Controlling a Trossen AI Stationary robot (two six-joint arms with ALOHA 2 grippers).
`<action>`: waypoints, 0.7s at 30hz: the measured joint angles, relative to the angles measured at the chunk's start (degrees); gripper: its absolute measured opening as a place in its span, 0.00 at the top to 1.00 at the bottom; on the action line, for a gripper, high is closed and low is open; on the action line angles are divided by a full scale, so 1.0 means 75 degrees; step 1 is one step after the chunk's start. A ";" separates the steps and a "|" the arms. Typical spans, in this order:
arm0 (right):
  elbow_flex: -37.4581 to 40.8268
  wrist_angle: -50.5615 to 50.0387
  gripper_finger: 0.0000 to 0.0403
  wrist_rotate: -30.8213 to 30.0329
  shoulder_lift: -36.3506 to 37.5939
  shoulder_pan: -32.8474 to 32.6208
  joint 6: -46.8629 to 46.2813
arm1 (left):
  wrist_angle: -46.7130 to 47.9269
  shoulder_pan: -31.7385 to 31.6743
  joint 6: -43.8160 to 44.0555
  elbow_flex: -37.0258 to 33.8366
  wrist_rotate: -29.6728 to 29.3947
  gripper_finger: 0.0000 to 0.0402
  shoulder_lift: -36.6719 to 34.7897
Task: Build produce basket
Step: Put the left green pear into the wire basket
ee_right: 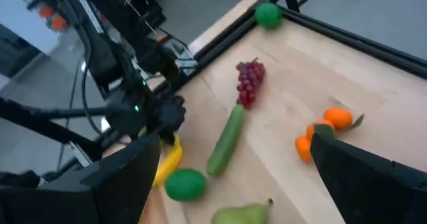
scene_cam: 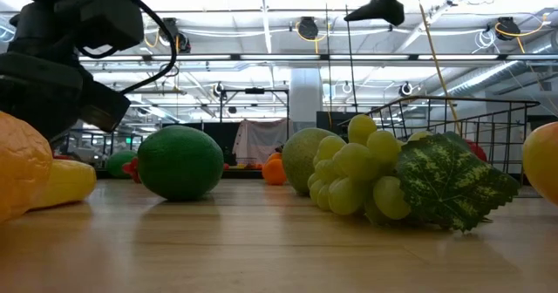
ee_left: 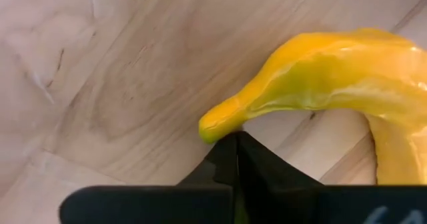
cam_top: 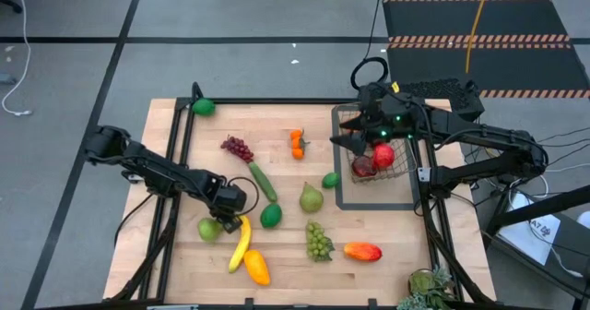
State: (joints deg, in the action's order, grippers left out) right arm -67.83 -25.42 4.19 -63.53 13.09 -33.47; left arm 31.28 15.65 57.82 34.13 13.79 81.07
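— While the left gripper [cam_top: 238, 220] sits low at the stem end of the banana [cam_top: 241, 243], which step would you say is in hand?

— Picking the banana, I judge. Its fingers [ee_left: 233, 164] are pressed fully together just at the banana's tip, and the wrist view shows nothing between them, so the grab looks empty. The banana lies flat on the bench [cam_top: 277, 273], well apart from the basket [cam_top: 378, 158].

— And the basket?

— It stands far across the bench from the banana, with two red apples [cam_top: 383, 153] already inside. The right gripper [cam_top: 355, 135] hangs high over the basket's rim, fingers [ee_right: 120, 177] spread wide, holding nothing.

— What does the next move call for?

— Probably reopening the left fingers, shifting them onto the banana's thicker body, and closing again before lifting. A green apple [cam_top: 209, 228] lies just beside the banana, and the orange mango [cam_top: 256, 267] touches its far end, so the approach wants care.
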 joint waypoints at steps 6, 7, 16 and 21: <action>0.0000 0.0162 0.06 -0.0015 -0.0003 -0.0002 -0.0547 | 0.1251 -0.0002 -0.1032 0.0832 0.0080 1.00 0.0002; 0.0000 0.0162 0.06 -0.0017 -0.0003 0.0001 -0.0637 | 0.1463 -0.0002 -0.1252 0.1014 0.0095 1.00 -0.0003; 0.0000 0.0164 0.06 -0.0527 -0.0003 -0.0143 -0.1472 | 0.2417 -0.0084 -0.2481 0.2342 0.0141 1.00 -0.0010; 0.0000 0.0441 0.06 -0.0974 -0.0003 -0.0391 -0.1949 | 0.3196 -0.0078 -0.3065 0.3332 -0.0018 1.00 -0.0016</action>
State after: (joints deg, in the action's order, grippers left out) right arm -67.83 -22.11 -3.12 -63.55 10.16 -48.08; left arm 55.26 15.07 34.84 59.12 13.66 80.95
